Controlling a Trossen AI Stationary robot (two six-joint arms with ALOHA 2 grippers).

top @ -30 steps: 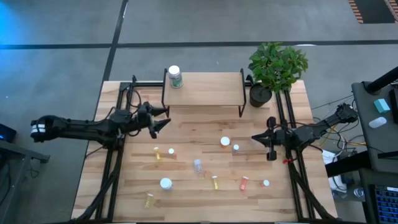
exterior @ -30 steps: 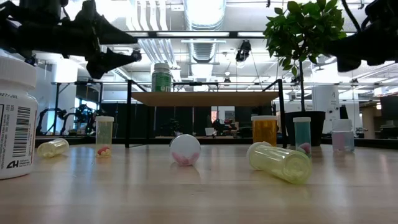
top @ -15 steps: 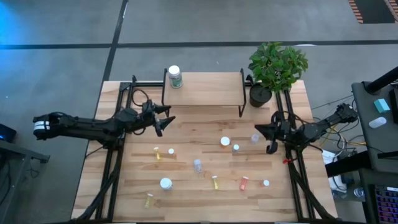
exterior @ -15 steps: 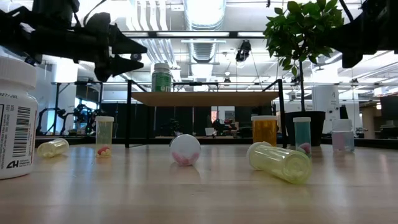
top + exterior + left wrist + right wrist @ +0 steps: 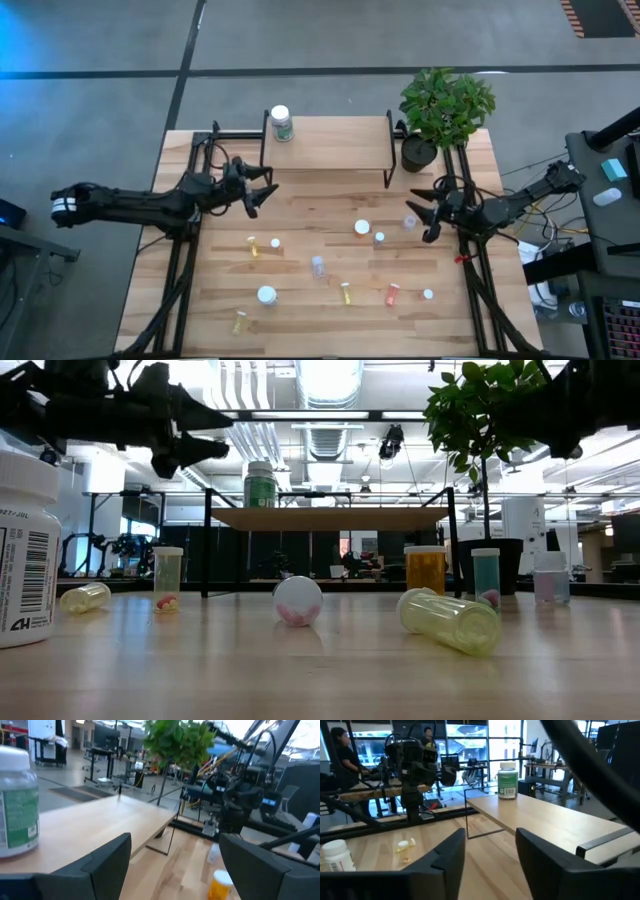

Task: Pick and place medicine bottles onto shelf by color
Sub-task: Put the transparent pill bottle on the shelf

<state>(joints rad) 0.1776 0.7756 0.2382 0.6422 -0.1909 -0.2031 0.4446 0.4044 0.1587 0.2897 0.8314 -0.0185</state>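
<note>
Right hand: your right hand [image 5: 424,213] hangs above the right side of the surface [image 5: 300,320], near the potted plant [image 5: 445,105]; its fingers [image 5: 445,857] stand apart with nothing between them.
Left hand: your left hand [image 5: 262,190] is raised just in front of the shelf's left end, fingers [image 5: 107,862] spread wide and empty.
Nearest bottle to the right hand: a small clear vial [image 5: 409,221] stands upright, long axis vertical, just beside the right fingertips and apart from them.
Shelf: the shelf [image 5: 330,145] sits at the far edge of the surface, and its long side runs left to right.
Bottle on the shelf: one green bottle with a white cap [image 5: 281,122] stands upright at the shelf's left end, cap up.
Standing bottles on the surface: a large white bottle [image 5: 266,296], a white-capped one [image 5: 362,228] and a teal one [image 5: 379,239] stand upright in mid surface.
Lying bottles: a yellow vial [image 5: 252,246] and another yellow one [image 5: 239,322] lie on their sides on the left; a yellow one [image 5: 345,292] and an orange one [image 5: 392,294] lie toward the near edge, their long axes running roughly near to far.
Low view: a pale yellow-green bottle [image 5: 450,619] lies flat, its axis angled toward the camera.
</note>
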